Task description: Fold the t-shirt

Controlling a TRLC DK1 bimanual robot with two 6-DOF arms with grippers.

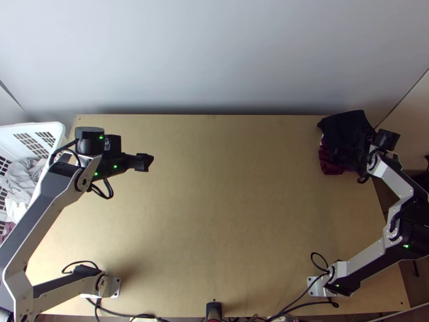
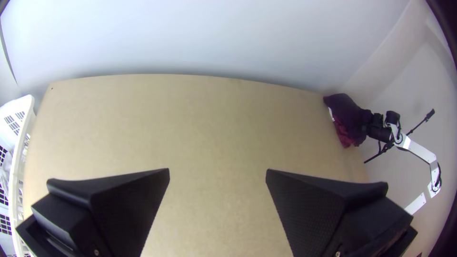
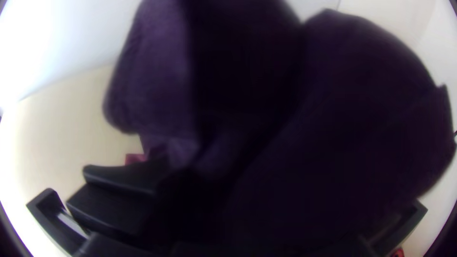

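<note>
- Probably the biggest risk lies at the upper right of the top view: the dark t-shirt (image 1: 347,131) sits bunched near the corner of the surface (image 1: 230,204), so a careless pull could drag it over the edge.
- Maroon fabric (image 1: 331,162) shows beneath it; if that is another garment, we might catch both.
- We cannot tell whether the right gripper (image 2: 367,127) has its jaws clamped on the cloth heaped over them; a shallow grip could slip.
- The left gripper (image 2: 218,171) has empty jaws apart, so we lack a second hold.
- We can read no writing; a small white patch (image 2: 332,114) may be a label.
</note>
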